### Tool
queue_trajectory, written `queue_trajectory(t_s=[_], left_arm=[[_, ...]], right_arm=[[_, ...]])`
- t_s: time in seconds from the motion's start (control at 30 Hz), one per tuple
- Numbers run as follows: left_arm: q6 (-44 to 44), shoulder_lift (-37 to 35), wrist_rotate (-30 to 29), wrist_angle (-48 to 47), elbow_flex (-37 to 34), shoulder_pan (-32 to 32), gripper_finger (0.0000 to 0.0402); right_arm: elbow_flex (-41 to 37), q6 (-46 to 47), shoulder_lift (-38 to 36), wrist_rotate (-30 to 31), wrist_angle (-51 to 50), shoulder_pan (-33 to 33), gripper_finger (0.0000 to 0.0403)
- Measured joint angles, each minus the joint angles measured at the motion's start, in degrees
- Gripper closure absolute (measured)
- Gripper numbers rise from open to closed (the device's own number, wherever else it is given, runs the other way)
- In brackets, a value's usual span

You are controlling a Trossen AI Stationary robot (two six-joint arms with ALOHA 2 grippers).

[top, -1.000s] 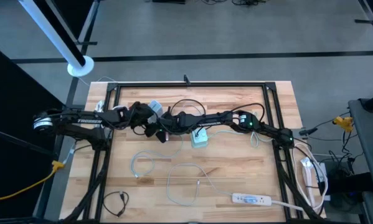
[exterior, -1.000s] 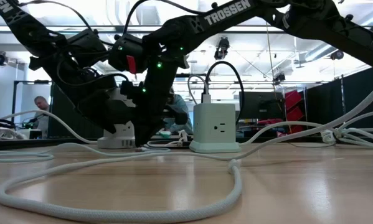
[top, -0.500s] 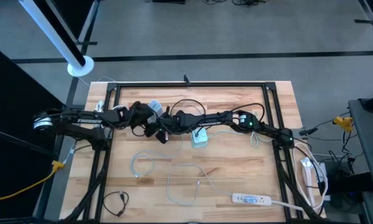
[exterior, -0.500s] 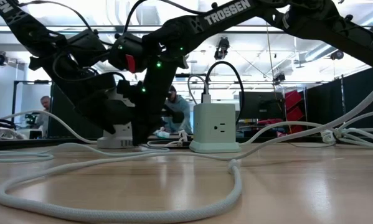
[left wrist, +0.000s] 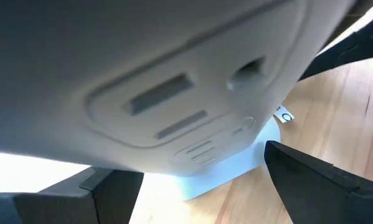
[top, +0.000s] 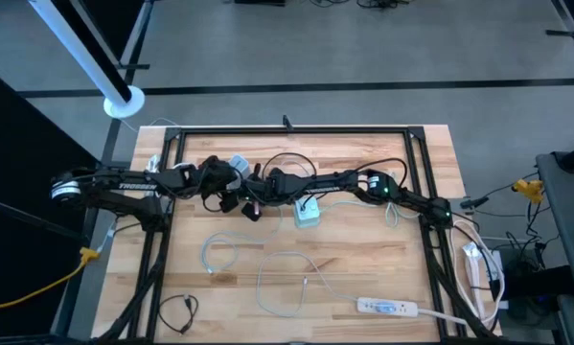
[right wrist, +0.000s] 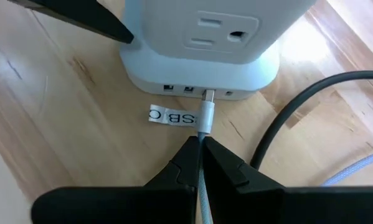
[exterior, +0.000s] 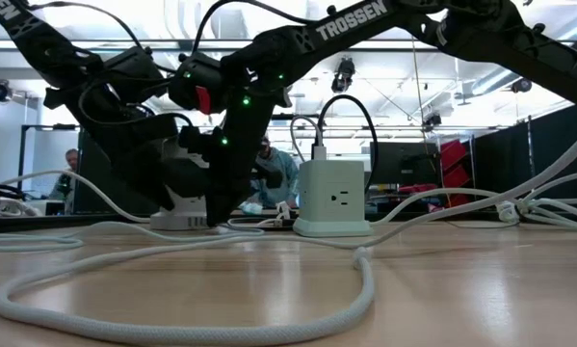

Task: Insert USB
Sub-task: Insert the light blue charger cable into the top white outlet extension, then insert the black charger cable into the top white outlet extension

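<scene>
Both arms are matte black, built of jointed tubular links with loose black cables looping beside them. White block lettering reading "TROSSEN" runs along one link, and small green lights and a red patch show near the wrist housings. The right hand (right wrist: 200,163) ends in two dark, wedge-shaped fingers.

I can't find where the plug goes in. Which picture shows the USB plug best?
The right wrist view: the plug sits at a port of the white charger, cable pinched by the right fingers. The other views hide it behind the arms or the charger.
</scene>
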Motion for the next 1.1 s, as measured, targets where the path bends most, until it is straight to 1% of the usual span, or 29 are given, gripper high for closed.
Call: queue_trajectory(t_s=[0.2, 0.57, 0.77, 0.83, 0.9, 1.03, 1.1], left_arm=[[0.9, 0.0, 0.3, -0.1, 0.0, 0.0, 0.0088], [1.6, 0.0, 0.2, -0.5, -0.2, 0.0, 0.0088], [1.4, -0.2, -0.4, -0.8, -0.2, 0.0, 0.0088], [0.1, -0.9, -0.9, -2.0, -0.1, -0.1, 0.0088], [-0.7, -2.0, -1.0, -4.0, -0.1, -0.1, 0.0088], [-2.8, -5.1, -1.7, -8.3, 0.6, -0.2, 0.0088], [-5.6, -6.6, -2.1, -11.4, 1.2, -0.2, 0.0088]], right_arm=[[0.0, -3.9, 0.0, 1.0, 0.7, -0.3, 0.0403], [-0.1, -7.6, 0.0, 1.2, 2.4, -0.7, 0.0403], [-0.1, -8.2, -0.3, 0.5, 1.5, -0.7, 0.04], [-0.1, -9.1, -0.9, -0.7, 0.9, -0.9, 0.0386], [0.1, -10.3, -1.7, -1.0, 0.1, -0.9, 0.0361], [0.2, -14.7, -2.7, -2.0, -1.6, -0.5, 0.0287], [0.2, -18.3, -3.5, -2.8, -2.9, -0.2, 0.0247]])
